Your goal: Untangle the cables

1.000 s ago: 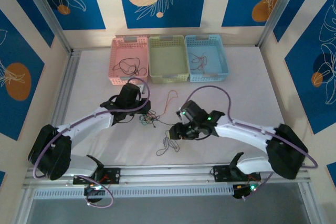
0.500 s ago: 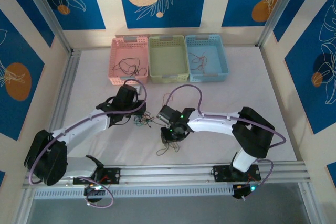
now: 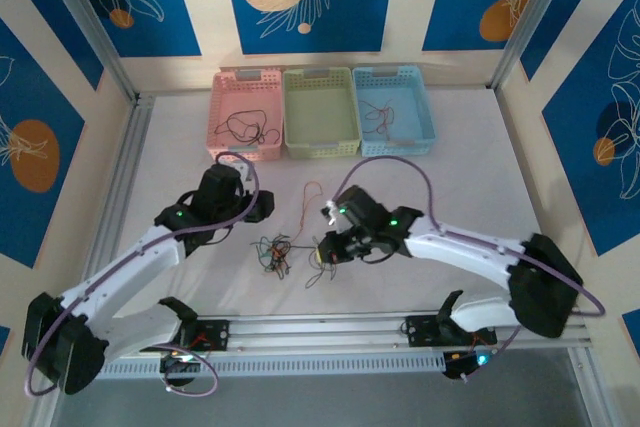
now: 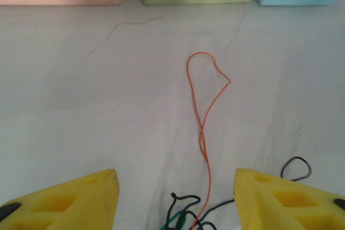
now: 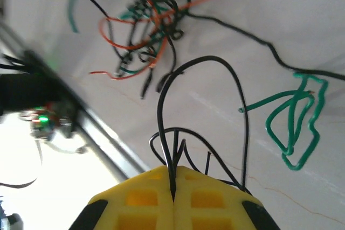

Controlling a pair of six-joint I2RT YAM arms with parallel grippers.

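Observation:
The cables point(image 3: 272, 252) lie as a small black, green and red-orange tangle on the white table between my two arms. An orange cable point(image 4: 202, 111) runs from it in a thin loop toward the baskets. My left gripper point(image 3: 262, 209) stands open up-left of the tangle. In the left wrist view its yellow fingers point(image 4: 70, 200) are wide apart with the tangle's edge point(image 4: 186, 219) low between them, untouched. My right gripper point(image 5: 173, 179) is shut on a black cable point(image 5: 164, 106) that arches toward the tangle point(image 5: 145, 30). A loose green cable point(image 5: 294, 122) lies beside it.
Three baskets stand in a row at the back: pink point(image 3: 245, 77), green point(image 3: 320, 77) and blue point(image 3: 393, 77). The pink and blue ones hold thin wires. A metal rail point(image 3: 320, 327) runs along the near table edge.
My left gripper has opened, let go and drawn back to the left. My right gripper has shut on a black cable. The tangle now lies nearer the front.

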